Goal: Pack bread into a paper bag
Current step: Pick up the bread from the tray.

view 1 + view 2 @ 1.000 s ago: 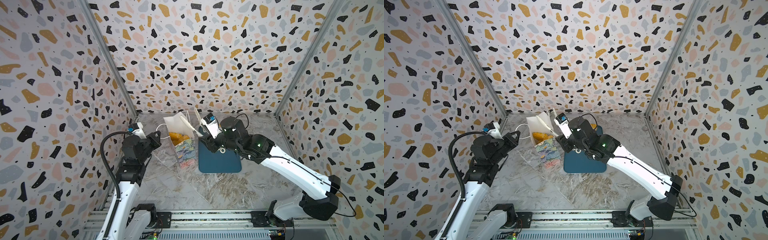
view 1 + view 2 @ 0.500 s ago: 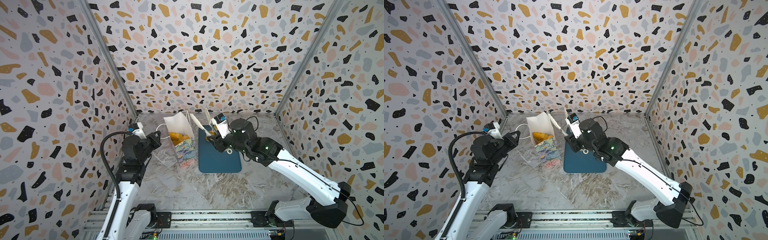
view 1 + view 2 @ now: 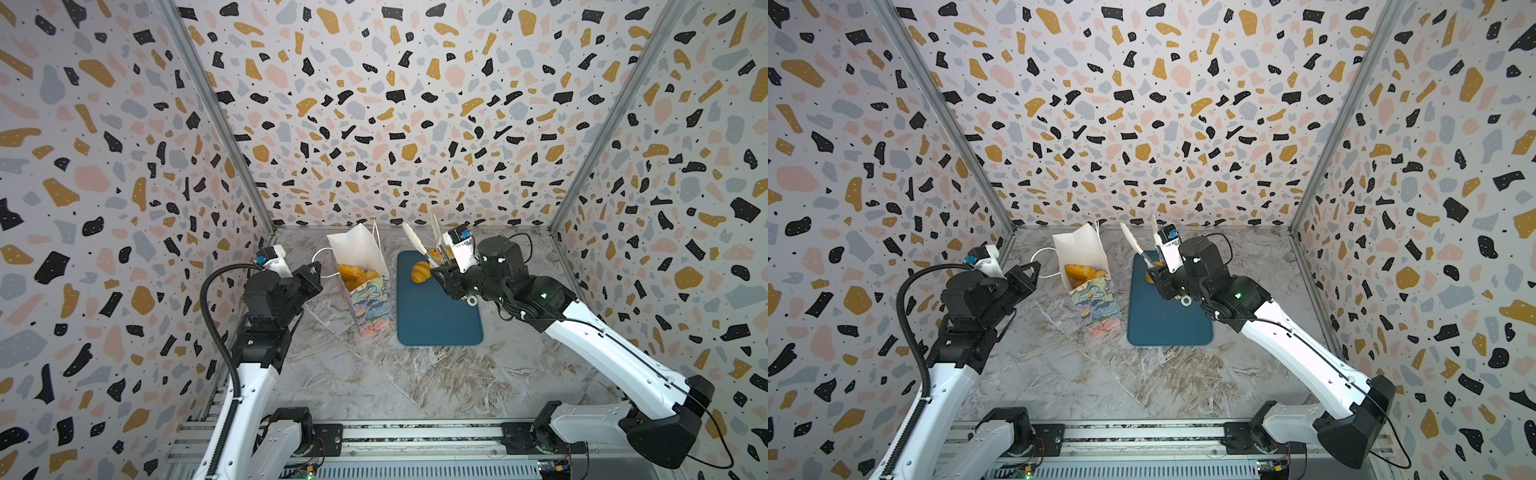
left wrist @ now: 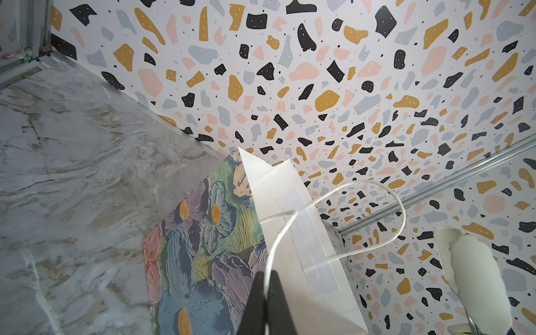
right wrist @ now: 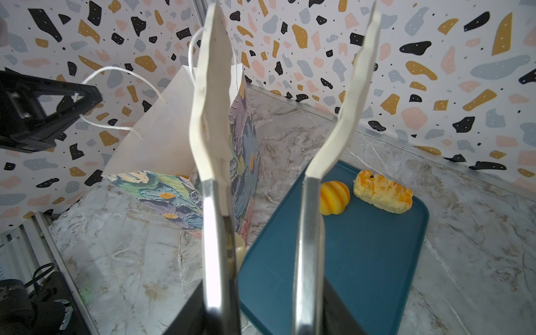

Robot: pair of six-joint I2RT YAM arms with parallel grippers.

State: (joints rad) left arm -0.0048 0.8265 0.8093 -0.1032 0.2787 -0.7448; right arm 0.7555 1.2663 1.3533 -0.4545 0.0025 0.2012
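Centre frame in both top views, the paper bag (image 3: 370, 307) stands open with bread (image 3: 357, 276) inside, the left gripper (image 3: 312, 271) pinched shut on its cord handle (image 4: 400, 208). To its right, the right gripper (image 3: 445, 277) clamps tongs (image 5: 309, 232), tips apart, over a tray (image 3: 436, 324) bearing a striped roll (image 3: 420, 272) and a crumb-topped piece (image 5: 383, 191).
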